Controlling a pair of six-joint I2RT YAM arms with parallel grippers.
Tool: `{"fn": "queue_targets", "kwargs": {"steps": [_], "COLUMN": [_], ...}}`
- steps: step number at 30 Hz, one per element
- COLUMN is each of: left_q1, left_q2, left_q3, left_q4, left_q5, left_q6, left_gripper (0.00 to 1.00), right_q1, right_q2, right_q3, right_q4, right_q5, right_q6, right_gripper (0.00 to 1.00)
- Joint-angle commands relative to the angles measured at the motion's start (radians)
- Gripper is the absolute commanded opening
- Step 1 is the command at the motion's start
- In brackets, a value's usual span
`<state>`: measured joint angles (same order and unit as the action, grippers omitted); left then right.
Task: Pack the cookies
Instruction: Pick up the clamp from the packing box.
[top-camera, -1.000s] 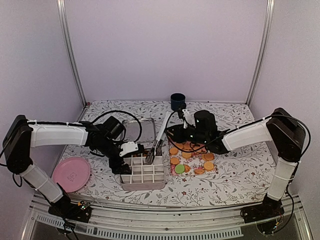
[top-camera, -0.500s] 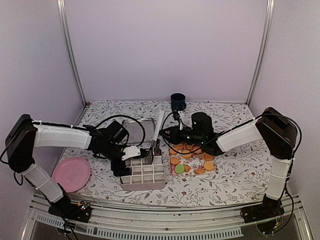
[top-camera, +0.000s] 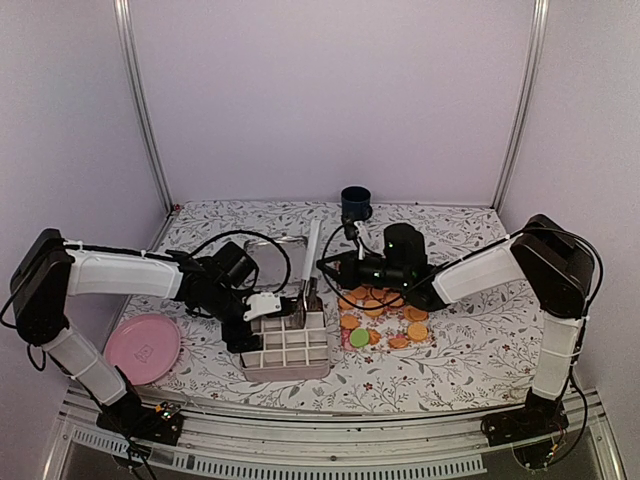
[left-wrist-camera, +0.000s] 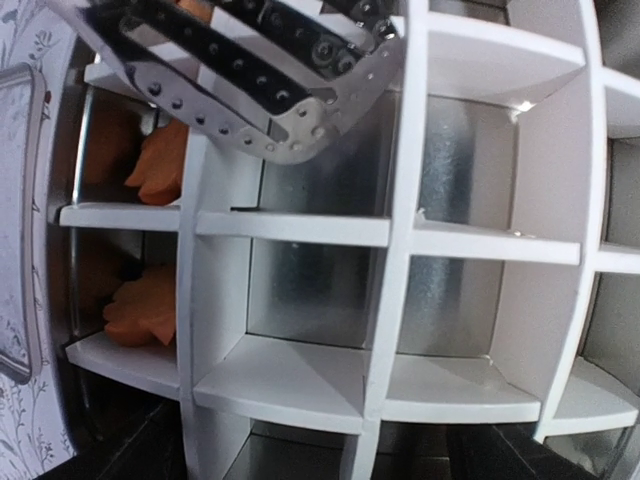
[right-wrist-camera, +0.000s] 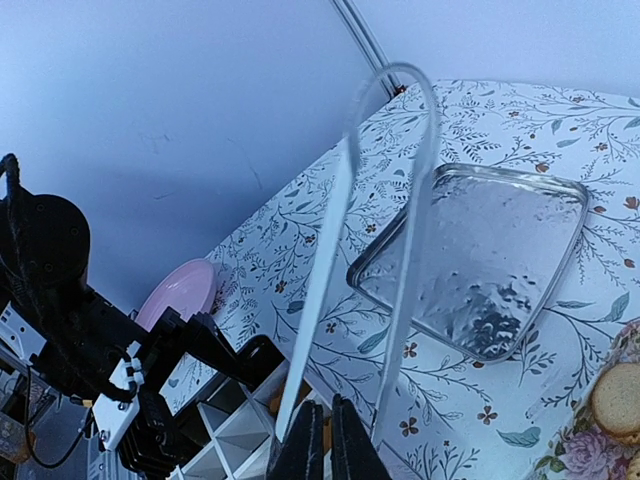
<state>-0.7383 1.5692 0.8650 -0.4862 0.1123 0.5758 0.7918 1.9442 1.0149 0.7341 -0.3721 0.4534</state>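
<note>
Tongs (top-camera: 312, 255) steeper; cookies (top-camera: 375, 310) beside right tool (right-wrist-camera: 322, 440)

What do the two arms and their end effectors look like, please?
Both the left arm and right arm have white link shells, black joints and loose black cables. The left end effector is black with a white part; the right end effector has dark fingers.

Polished, mirror-bright metal is seen in the tongs (right-wrist-camera: 413, 235) and the flat tray (right-wrist-camera: 490, 255). The box (left-wrist-camera: 395, 230) is floored with dull brushed metal and partitioned in smooth matt white. The table (top-camera: 470, 345) is covered in matt floral print. The cookies (top-camera: 375, 310) look matt.
</note>
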Motion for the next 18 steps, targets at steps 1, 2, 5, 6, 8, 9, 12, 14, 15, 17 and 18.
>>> {"fn": "queue_targets", "kwargs": {"steps": [1, 2, 5, 6, 8, 9, 12, 14, 15, 17, 18], "left_q1": [-0.010, -0.010, -0.010, -0.010, -0.010, -0.010, -0.009, -0.009, -0.010, -0.011, -0.010], "left_q2": [-0.026, -0.027, -0.023, -0.024, -0.031, -0.033, -0.039, -0.042, -0.044, -0.046, -0.046], "left_q3": [-0.012, -0.012, -0.007, -0.006, -0.005, -0.005, 0.001, 0.005, 0.006, 0.009, 0.010], "left_q4": [-0.052, -0.053, -0.063, -0.064, -0.065, -0.065, -0.065, -0.064, -0.065, -0.066, -0.065], "left_q5": [-0.043, -0.041, -0.036, -0.036, -0.038, -0.042, -0.055, -0.053, -0.053, -0.057, -0.058], "left_q6": [0.008, 0.009, 0.009, 0.009, 0.010, 0.011, 0.013, 0.013, 0.013, 0.014, 0.015], "left_gripper": [0.90, 0.90, 0.90, 0.90, 0.90, 0.90, 0.90, 0.90, 0.90, 0.90, 0.90], "right_q1": [-0.003, -0.003, -0.005, -0.007, -0.014, -0.017, -0.021, -0.024, -0.027, -0.032, -0.034], "right_q2": [-0.060, -0.064, -0.070, -0.070, -0.073, -0.072, -0.079, -0.087, -0.095, -0.112, -0.122], "right_q3": [-0.018, -0.019, -0.020, -0.018, -0.019, -0.019, -0.016, -0.021, -0.029, -0.046, -0.054], "right_q4": [0.013, 0.006, -0.019, -0.028, -0.041, -0.049, -0.073, -0.083, -0.084, -0.084, -0.084], "right_q5": [0.000, 0.004, 0.007, 0.006, -0.001, -0.004, -0.003, 0.001, -0.003, -0.019, -0.035], "right_q6": [-0.030, -0.038, -0.052, -0.054, -0.056, -0.055, -0.057, -0.057, -0.051, -0.041, -0.035], "right_gripper": [0.06, 0.06, 0.16, 0.24, 0.33, 0.37, 0.39, 0.38, 0.37, 0.35, 0.34]}}
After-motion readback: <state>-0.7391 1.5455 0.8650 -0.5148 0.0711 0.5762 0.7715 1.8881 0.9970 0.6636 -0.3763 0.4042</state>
